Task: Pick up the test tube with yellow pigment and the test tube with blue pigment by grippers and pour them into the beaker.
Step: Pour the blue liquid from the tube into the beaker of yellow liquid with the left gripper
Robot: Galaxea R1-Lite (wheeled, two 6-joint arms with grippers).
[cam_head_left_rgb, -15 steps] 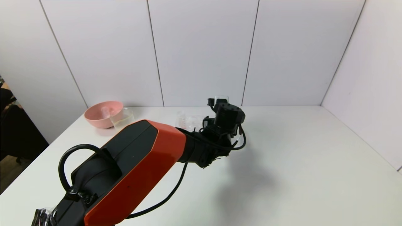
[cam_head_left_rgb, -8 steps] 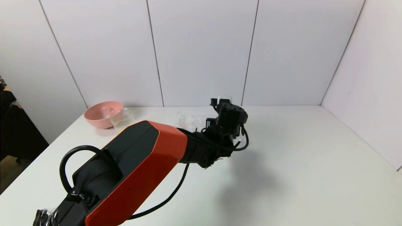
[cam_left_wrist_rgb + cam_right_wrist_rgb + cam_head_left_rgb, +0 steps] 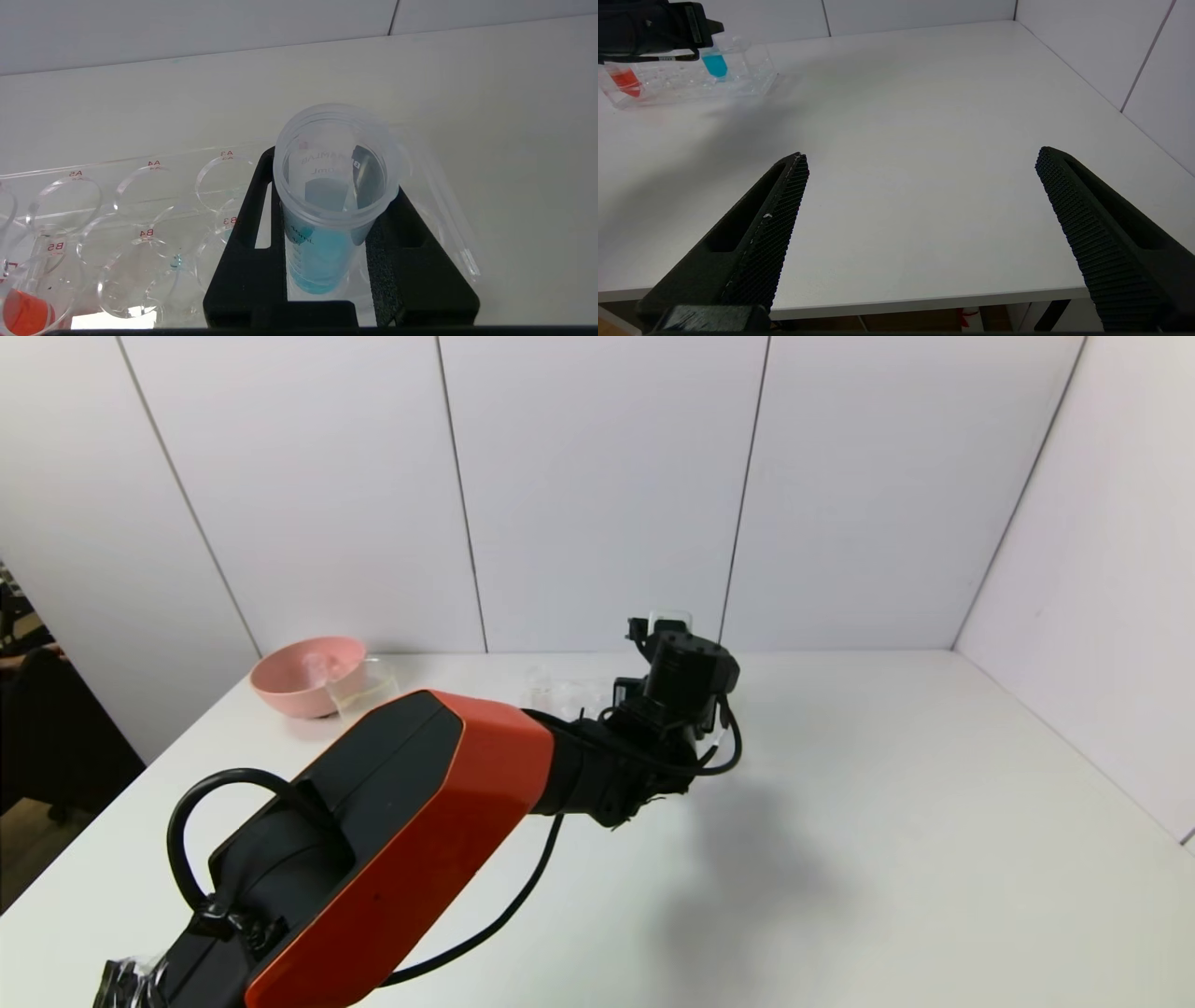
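Left tool clamped on the slim clear test tube with blue pigment, seated in the clear rack near the worktop's far edge; a tilted lift could snag. Right tool apart.

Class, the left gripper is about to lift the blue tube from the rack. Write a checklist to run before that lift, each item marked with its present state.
1. Left gripper shut on the blue tube: ok.
2. Tube upright, open mouth up: ok.
3. Tube clear of the rack: not ok, it still sits in it.
4. Red tube out of the way: ok.
5. Right gripper open and holding nothing, far from the rack: ok.
6. Beaker beside the pink bowl: ok.
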